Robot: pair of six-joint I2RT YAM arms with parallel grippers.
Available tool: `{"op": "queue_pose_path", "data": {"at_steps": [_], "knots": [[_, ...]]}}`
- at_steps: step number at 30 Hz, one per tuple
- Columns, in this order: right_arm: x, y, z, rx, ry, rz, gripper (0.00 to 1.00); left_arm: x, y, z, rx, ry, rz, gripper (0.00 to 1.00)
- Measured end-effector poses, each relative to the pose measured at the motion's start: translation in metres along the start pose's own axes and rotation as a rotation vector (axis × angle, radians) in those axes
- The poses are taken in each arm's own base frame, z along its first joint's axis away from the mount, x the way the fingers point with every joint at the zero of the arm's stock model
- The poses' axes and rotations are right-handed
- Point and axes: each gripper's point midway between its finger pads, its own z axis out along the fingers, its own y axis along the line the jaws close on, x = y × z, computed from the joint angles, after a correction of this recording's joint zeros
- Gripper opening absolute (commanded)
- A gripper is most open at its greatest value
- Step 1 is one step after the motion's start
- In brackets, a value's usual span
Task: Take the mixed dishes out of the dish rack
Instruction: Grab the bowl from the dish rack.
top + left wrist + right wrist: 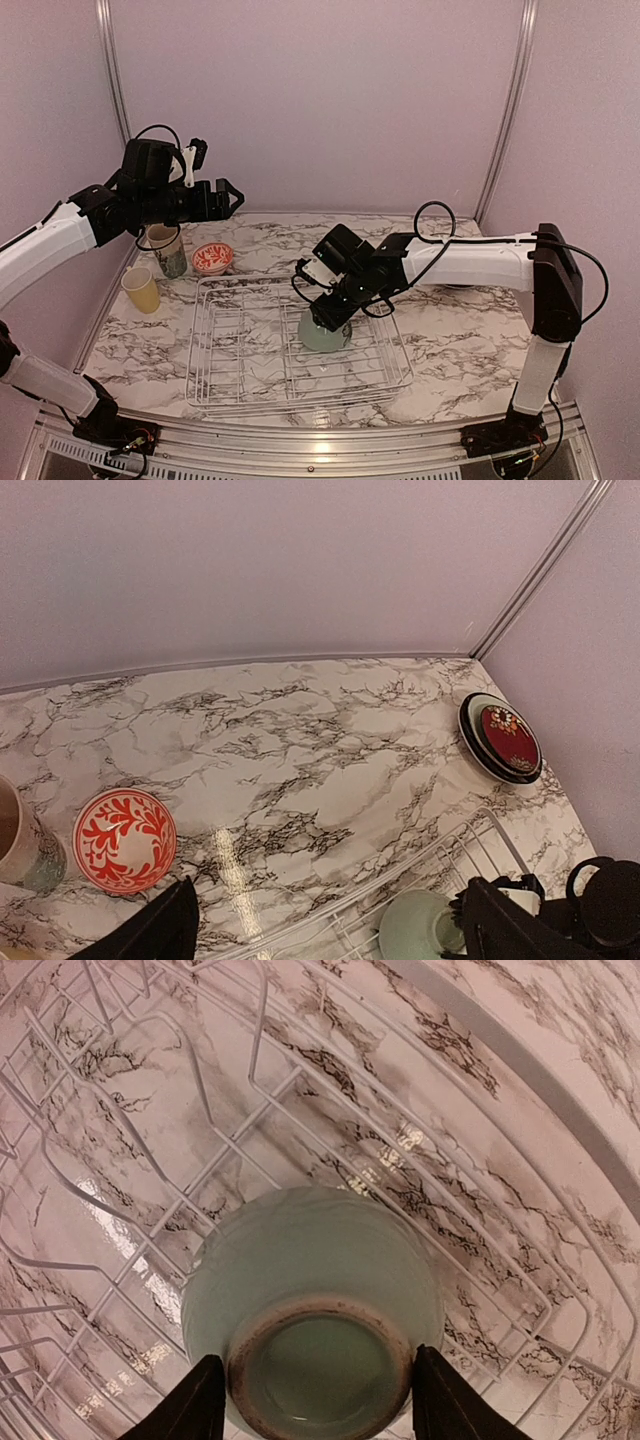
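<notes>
The white wire dish rack (240, 390) sits in the middle of the marble table. A pale green bowl (322, 335) lies upside down in its right half. My right gripper (330, 315) is down on it; in the right wrist view the fingers (205, 1405) press both sides of the foot ring of the bowl (310, 1260). My left gripper (232, 197) hangs open and empty in the air over the back left. The left wrist view shows the bowl (415, 925) and the rack's corner (470, 835).
On the table to the left of the rack stand a red-patterned white bowl (212, 258), a patterned tall cup (168, 250) and a yellow cup (141, 289). A stack of plates topped by a dark red floral one (500, 738) lies at the back right by the wall.
</notes>
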Motion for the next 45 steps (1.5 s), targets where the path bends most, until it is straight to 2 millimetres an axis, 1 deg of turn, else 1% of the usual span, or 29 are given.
{"op": "queue_pose_path", "data": {"at_steps": [4,8,15,21,28,34,40,42,45], "knots": [[0.0,-0.001,0.0,0.005,0.0,0.0,0.6,0.0,0.0,0.0,0.0,0.0,-0.003,0.94],[0.0,-0.001,0.0,0.005,0.0,-0.003,0.52,0.001,0.0,0.0,0.0,0.001,-0.004,0.94],[-0.001,-0.001,0.0,0.005,-0.006,-0.001,0.45,0.005,0.002,0.002,-0.004,0.011,-0.004,0.94],[-0.003,-0.001,0.001,0.003,-0.014,0.0,0.33,0.005,0.002,0.002,-0.004,0.013,-0.004,0.95],[0.002,-0.001,-0.004,0.0,-0.027,0.004,0.28,0.007,0.003,0.002,-0.006,0.016,-0.006,0.95],[0.002,-0.001,-0.013,-0.009,-0.06,0.012,0.24,0.014,0.003,0.005,-0.005,0.033,-0.015,0.95],[0.0,0.0,-0.02,-0.02,-0.102,0.035,0.23,0.025,-0.004,0.01,0.046,0.053,-0.062,0.95],[0.001,0.0,-0.023,-0.027,-0.119,0.041,0.23,0.035,-0.008,0.014,0.07,0.066,-0.084,0.95],[0.0,0.001,-0.027,-0.039,-0.139,0.052,0.23,0.054,-0.011,0.02,0.094,0.101,-0.111,0.95]]}}
